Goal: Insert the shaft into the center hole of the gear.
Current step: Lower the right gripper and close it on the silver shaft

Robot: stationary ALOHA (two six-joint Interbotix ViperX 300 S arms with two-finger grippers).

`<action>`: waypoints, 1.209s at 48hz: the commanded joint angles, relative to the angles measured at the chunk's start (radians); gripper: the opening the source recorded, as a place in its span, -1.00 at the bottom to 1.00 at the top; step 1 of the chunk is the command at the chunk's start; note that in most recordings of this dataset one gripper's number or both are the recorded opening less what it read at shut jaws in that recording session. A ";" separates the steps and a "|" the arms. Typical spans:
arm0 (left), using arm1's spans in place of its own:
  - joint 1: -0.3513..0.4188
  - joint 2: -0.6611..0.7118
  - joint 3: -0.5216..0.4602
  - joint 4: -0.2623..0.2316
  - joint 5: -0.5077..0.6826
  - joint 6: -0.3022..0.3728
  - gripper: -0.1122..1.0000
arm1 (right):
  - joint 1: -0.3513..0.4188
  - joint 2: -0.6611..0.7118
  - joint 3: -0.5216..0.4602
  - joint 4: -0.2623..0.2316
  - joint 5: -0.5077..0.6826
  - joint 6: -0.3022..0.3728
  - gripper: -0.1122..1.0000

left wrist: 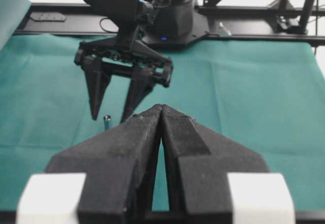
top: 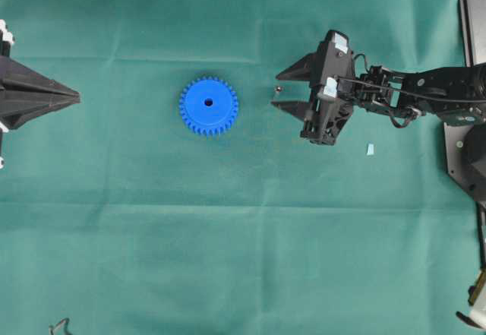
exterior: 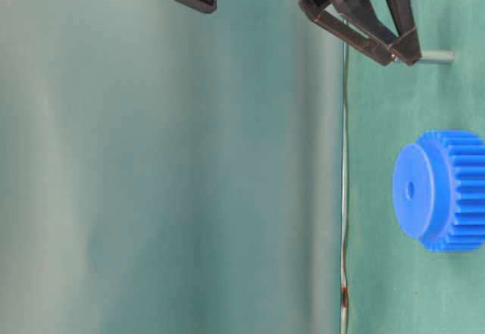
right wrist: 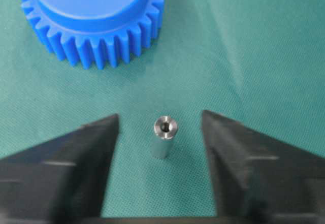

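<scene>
The blue gear (top: 209, 105) lies flat on the green cloth, its center hole (top: 208, 102) facing up and empty. The shaft (top: 278, 90) stands upright on the cloth to the gear's right. My right gripper (top: 276, 90) is open, one finger on each side of the shaft without touching it. The right wrist view shows the shaft (right wrist: 163, 136) between the jaws of the right gripper (right wrist: 160, 115), with the gear (right wrist: 96, 21) beyond. My left gripper (top: 76, 96) is shut and empty at the far left. In the left wrist view the left gripper (left wrist: 161, 107) hides the gear.
A small pale blue scrap (top: 370, 149) lies below the right arm. A bent metal bit (top: 59, 325) lies at the bottom left edge. The black arm base and frame (top: 463, 145) stand along the right edge.
</scene>
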 commanded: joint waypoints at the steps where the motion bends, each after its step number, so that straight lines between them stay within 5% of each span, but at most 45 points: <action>1: 0.002 0.003 -0.025 0.002 0.003 -0.002 -0.79 | 0.002 -0.011 -0.011 0.002 -0.005 -0.002 0.05; 8: 0.002 0.003 -0.025 0.002 0.005 -0.002 -0.79 | 0.000 -0.011 -0.014 0.002 -0.005 -0.002 -0.51; 25: 0.002 0.000 -0.025 0.003 0.015 -0.002 -0.79 | 0.002 -0.026 -0.018 0.000 0.005 -0.002 -0.51; 47: 0.002 -0.003 -0.025 0.002 0.015 -0.002 -0.79 | 0.000 -0.241 -0.092 -0.008 0.281 -0.017 -0.51; 58: 0.002 -0.003 -0.025 0.003 0.017 -0.003 -0.79 | 0.000 -0.236 -0.098 -0.009 0.299 -0.015 -0.51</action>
